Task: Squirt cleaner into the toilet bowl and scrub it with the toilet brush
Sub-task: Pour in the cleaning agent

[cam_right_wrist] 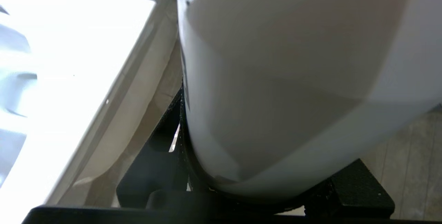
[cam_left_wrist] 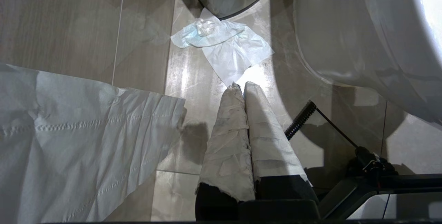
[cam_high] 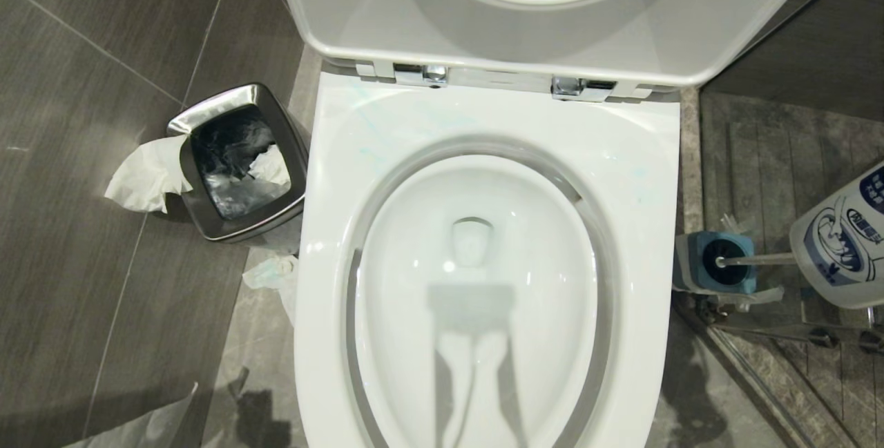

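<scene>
Head: I see the bowl open, faint blue cleaner streaks on its rim; brush in its holder beside a bottle.
Left wrist: left claw pinched closed, empty, tissue just ahead on the floor.
Right wrist: right claw holding the white bottle, bowl alongside.
</scene>
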Controlling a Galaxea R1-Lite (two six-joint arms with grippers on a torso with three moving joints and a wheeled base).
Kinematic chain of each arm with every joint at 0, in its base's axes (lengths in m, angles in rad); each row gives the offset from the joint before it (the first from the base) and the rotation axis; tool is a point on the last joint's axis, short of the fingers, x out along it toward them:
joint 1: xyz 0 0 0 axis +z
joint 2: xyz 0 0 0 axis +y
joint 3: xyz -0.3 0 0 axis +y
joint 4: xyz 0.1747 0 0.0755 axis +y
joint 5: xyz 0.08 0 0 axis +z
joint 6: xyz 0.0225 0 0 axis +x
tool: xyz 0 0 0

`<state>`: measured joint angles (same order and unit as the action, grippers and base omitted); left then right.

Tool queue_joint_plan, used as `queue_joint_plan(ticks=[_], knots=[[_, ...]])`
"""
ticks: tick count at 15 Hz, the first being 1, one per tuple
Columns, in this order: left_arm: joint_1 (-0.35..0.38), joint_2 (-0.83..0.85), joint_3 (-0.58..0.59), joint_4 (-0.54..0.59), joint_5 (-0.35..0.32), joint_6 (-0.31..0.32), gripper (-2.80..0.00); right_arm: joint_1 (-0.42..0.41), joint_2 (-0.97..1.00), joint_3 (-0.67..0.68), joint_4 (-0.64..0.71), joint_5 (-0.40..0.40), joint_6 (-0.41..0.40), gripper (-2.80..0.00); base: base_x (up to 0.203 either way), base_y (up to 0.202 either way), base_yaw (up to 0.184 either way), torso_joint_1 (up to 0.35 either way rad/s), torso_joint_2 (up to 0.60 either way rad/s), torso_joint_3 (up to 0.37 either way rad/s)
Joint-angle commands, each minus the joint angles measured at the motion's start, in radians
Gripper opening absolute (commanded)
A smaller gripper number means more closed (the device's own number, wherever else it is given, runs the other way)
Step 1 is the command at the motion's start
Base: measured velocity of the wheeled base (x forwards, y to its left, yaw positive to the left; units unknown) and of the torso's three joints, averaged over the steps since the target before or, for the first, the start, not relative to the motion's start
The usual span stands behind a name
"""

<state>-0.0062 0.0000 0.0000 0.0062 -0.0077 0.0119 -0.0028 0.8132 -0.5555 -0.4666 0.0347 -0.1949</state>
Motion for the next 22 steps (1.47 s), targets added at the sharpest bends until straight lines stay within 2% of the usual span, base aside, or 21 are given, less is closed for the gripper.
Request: queue_joint_plan(ticks=[1,11,22], knots=[[0.000,0.000,0.002,0.001,0.000,-0.003,-2.80,0.001,-0.008,0.000,0.007,-0.004,-0.003,-2.80,0.000,0.000,0.000,0.000,0.00,0.000],[0.000,0.000,0.002,0.000,0.000,-0.001,-2.80,0.001,-0.002,0.007,0.013,0.002,-0.061,-2.80,0.000,0.000,0.000,0.000,0.00,0.013],[0.000,0.000,0.002,0.000,0.001,-0.004,-2.80,0.001,0.004,0.002,0.016,0.002,-0.067,-2.80,0.000,0.000,0.000,0.001,0.00,0.193]])
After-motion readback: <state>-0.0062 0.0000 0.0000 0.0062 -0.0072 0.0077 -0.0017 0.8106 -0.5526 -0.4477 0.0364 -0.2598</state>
